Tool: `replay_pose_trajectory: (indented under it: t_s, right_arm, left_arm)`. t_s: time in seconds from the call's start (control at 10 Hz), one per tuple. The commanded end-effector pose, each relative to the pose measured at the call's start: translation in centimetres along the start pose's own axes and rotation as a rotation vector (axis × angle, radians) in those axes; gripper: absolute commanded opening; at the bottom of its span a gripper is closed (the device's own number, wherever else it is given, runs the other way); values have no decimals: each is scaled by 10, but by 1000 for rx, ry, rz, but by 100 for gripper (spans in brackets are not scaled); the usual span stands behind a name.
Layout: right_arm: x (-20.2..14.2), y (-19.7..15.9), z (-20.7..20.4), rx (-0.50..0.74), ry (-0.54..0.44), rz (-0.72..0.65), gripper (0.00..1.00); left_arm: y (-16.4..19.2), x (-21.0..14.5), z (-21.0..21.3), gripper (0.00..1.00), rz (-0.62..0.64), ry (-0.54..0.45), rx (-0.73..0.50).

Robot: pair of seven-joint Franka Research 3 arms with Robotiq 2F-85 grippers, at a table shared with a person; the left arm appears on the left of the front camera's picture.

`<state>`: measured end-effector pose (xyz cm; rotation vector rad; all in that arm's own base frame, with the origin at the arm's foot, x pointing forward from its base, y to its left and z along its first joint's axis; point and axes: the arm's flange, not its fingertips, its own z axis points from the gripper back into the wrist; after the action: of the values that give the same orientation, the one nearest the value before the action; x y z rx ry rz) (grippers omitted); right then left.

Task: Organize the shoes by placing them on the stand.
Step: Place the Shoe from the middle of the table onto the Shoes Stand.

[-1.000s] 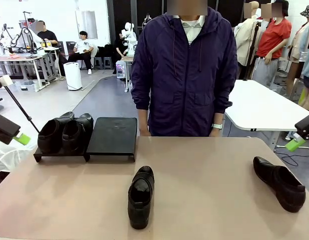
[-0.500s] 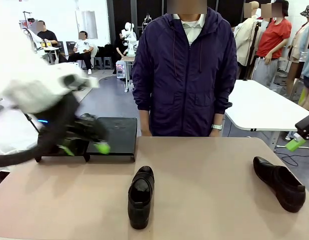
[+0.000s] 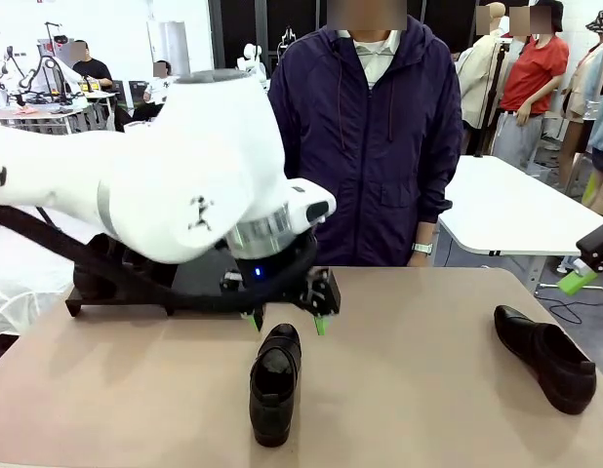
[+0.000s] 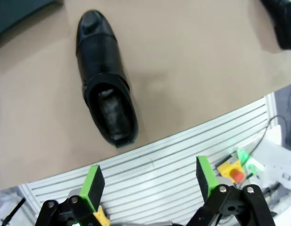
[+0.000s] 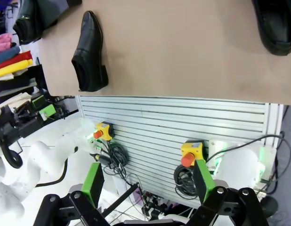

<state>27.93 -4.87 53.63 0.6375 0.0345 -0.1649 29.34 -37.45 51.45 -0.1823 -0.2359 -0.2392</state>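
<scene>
Left arm: swung in over middle shoe (image 3: 274,385). Left gripper (image 3: 288,322): fingers spread, empty. Advice: descend, straddle shoe's width, pinch squarely, carry to stand (image 3: 87,303).

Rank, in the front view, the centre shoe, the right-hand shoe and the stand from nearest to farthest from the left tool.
1. Black glossy leather loafer at centre: directly beneath the open left tool.
2. Low matte black rectangular stand: behind and to the left, partly hidden.
3. Matching black leather loafer: far right side.
</scene>
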Motion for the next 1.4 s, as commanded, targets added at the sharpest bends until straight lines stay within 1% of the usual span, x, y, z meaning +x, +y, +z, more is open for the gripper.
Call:
replay_pose_trajectory:
  t_s: [0.0, 0.2, 0.3, 0.5, 0.7, 0.9, 1.0, 1.3]
  right_arm:
    - [2, 1, 5, 32, 3, 26, 100]
    - [2, 1, 5, 32, 3, 26, 100]
    - [2, 1, 5, 32, 3, 26, 100]
    - [2, 1, 5, 32, 3, 26, 100]
    - [2, 1, 5, 32, 3, 26, 100]
    - [2, 1, 5, 32, 3, 26, 100]
    - [2, 1, 5, 32, 3, 26, 100]
    - [2, 1, 5, 32, 3, 26, 100]
  left_arm:
    - [-5, -15, -2, 100, -7, -2, 22]
    - [-5, -15, -2, 100, -7, -2, 22]
    - [1, -1, 1, 100, -7, 8, -4]
    - [-20, 3, -37, 100, 109, 32, 2]
    - [-14, 2, -58, 100, 194, 59, 4]
    - [-13, 4, -83, 100, 286, 97, 44]
    - [-16, 5, -96, 100, 272, 135, 36]
    - [-23, 12, -142, 100, 256, 133, 80]
